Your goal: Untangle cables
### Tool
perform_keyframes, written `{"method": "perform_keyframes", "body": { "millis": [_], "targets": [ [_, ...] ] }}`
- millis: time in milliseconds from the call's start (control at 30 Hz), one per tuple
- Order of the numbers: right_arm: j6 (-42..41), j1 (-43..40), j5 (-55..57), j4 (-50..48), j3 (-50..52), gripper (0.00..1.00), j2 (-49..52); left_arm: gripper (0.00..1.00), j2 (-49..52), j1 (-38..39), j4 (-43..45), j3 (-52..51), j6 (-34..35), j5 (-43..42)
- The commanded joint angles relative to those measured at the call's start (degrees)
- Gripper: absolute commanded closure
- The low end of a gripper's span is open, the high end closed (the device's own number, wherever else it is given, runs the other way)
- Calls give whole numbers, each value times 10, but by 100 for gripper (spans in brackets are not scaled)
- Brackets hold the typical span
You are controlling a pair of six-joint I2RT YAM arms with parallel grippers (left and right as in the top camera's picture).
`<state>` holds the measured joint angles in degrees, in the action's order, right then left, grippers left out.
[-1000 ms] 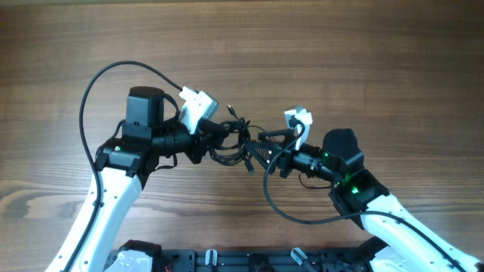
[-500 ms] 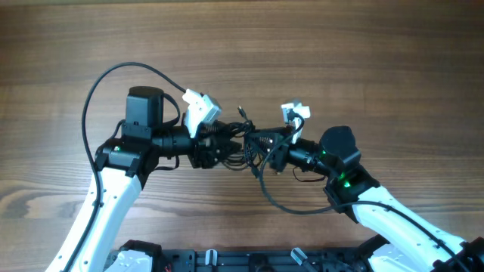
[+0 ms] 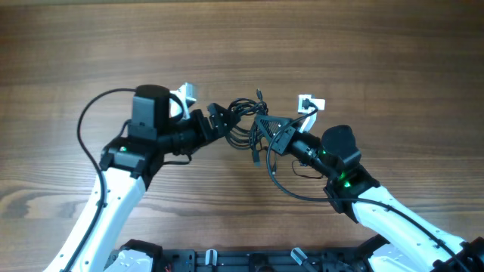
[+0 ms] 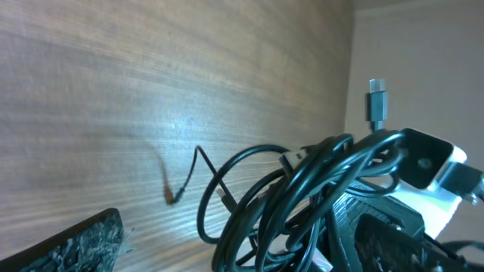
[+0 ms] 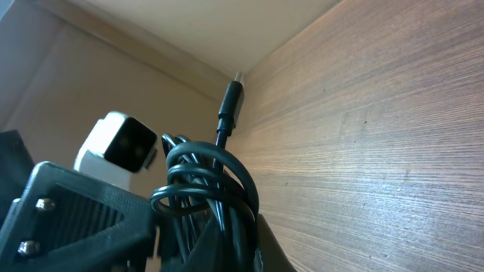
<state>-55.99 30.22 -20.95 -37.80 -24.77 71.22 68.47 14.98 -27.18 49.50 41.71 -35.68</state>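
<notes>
The cables (image 3: 246, 121) form one knotted black bundle, held well above the wooden table between the two arms. My right gripper (image 3: 269, 134) is shut on the bundle's right side. In the right wrist view the loops (image 5: 213, 185) are pinched between its fingers (image 5: 274, 251), and a plug (image 5: 229, 102) sticks up. My left gripper (image 3: 218, 122) stands open at the bundle's left side. In the left wrist view the cable loops (image 4: 302, 196) hang between its wide jaws. One finger (image 4: 68, 243) shows at the lower left, and a plug end (image 4: 376, 102) points up.
The wooden table (image 3: 363, 53) stretches all round. A thick black arm wire (image 3: 91, 121) arcs left of the left arm, and another (image 3: 291, 193) loops under the right wrist. The left wrist's white camera housing (image 5: 121, 143) sits close to the bundle.
The left gripper has opened and let go of the bundle. The right gripper has shut on it. The right gripper and the bundle have shifted toward the far side of the table.
</notes>
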Motion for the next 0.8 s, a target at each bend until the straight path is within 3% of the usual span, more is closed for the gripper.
{"method": "perform_keyframes", "body": {
  "millis": [0, 100, 167, 200, 300, 333, 400, 467, 500, 533, 667, 733, 767],
  "targets": [
    [-12, -2, 12, -7, -2, 95, 6, 0, 29, 43, 0, 5, 142, 58],
    [-12, -2, 9, -7, -2, 95, 6, 3, 61, 72, 0, 5, 179, 83],
    [-21, -2, 5, -7, -2, 95, 6, 18, 79, 78, 0, 5, 203, 104],
    [-27, -2, 3, -7, -2, 95, 6, 31, 86, 78, 2, 5, 207, 121],
    [-27, -2, -1, 1, -2, 95, 6, 85, 96, 76, 28, 5, 207, 146],
    [-27, -2, -1, 12, -2, 95, 6, 96, 96, 76, 51, 5, 207, 145],
    [-27, -2, -1, 33, -2, 89, 6, 96, 95, 76, 75, 5, 207, 146],
    [-26, -2, -1, 55, -2, 64, 6, 96, 95, 76, 87, 5, 186, 148],
    [-20, -2, 0, 72, -2, 47, 6, 96, 95, 76, 88, 6, 162, 148],
    [0, -2, -1, 90, -2, 1, 6, 96, 95, 74, 87, 6, 122, 148],
    [72, -14, -49, 137, -2, 0, -9, 96, 79, 47, 33, 6, 2, 148],
    [132, -27, -101, 136, -2, 0, -36, 96, 56, 24, -8, 6, -91, 147],
    [168, -33, -126, 134, -2, 0, -59, 96, 39, 17, -30, 6, -177, 147]
  ]
}}
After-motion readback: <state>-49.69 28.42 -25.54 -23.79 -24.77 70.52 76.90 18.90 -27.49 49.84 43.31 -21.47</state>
